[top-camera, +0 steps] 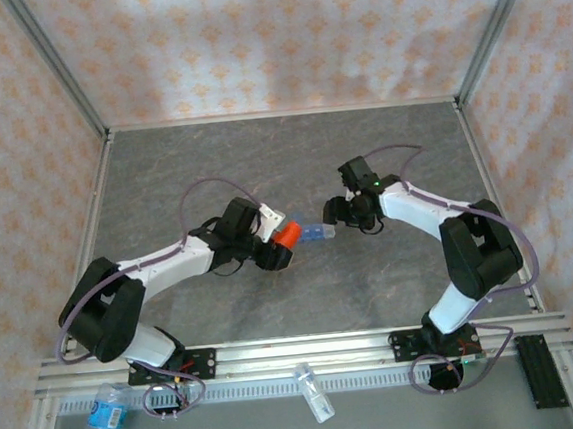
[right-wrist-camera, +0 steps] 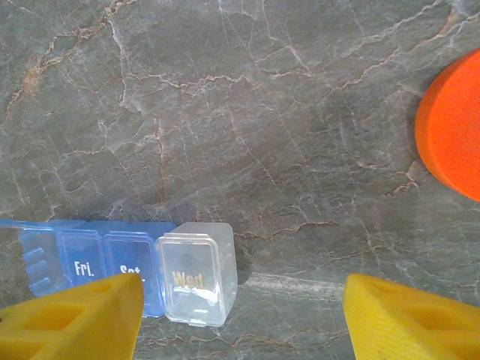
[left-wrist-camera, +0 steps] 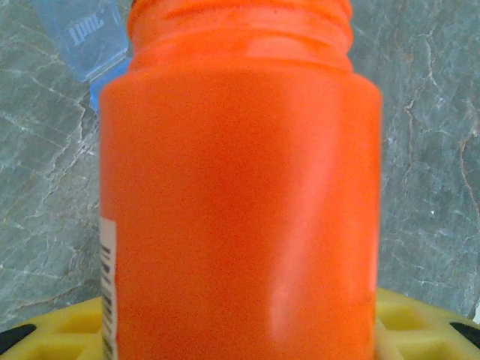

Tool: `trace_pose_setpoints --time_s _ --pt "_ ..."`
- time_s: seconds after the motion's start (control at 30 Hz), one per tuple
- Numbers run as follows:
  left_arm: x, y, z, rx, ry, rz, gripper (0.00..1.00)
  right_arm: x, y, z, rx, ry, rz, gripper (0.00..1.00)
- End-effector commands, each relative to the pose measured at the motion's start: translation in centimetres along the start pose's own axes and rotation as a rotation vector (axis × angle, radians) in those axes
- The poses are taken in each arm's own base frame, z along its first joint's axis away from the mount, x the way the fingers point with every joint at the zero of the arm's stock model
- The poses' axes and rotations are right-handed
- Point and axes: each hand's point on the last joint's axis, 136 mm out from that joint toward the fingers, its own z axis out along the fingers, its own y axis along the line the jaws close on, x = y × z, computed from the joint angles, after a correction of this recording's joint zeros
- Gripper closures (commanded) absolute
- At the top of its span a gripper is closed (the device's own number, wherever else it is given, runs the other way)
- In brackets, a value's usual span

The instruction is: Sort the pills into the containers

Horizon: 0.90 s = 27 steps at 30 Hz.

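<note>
The left jaws grip the orange vial (left-wrist-camera: 240, 187); the right jaws stand open and empty beside the blue pill organizer (right-wrist-camera: 124, 262) on the surface (right-wrist-camera: 262, 112).

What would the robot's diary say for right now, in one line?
left jaws: shut on orange vial | vial: mouth toward blue pill organizer | right jaws: open, organizer at one finger

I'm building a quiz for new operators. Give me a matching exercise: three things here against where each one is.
1. orange vial
2. pill organizer
3. water bottle

A. lying at the near left corner, off the table
B. held in the left gripper
C. on the table by the open right gripper

Pairs: 1-B, 2-C, 3-A
</note>
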Motion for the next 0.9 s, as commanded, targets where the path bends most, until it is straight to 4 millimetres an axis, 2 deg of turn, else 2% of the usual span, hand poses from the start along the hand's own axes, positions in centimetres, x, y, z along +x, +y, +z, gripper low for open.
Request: trace_pose_setpoints --time_s 0.0,0.27,0.87 --pt "0.7 0.4 0.4 -0.017 0.023 -0.024 1.00 0.1 0.3 0.8 -0.001 0.016 -0.022 0.30" --pt "1.1 1.1 1.6 -0.025 0.037 -0.052 1.00 0.3 0.3 1.4 0.004 0.033 -0.027 0.31" --pt "1.1 1.8 2.3 -0.054 0.085 -0.034 1.00 0.5 0.2 2.4 0.014 0.047 -0.010 0.32"
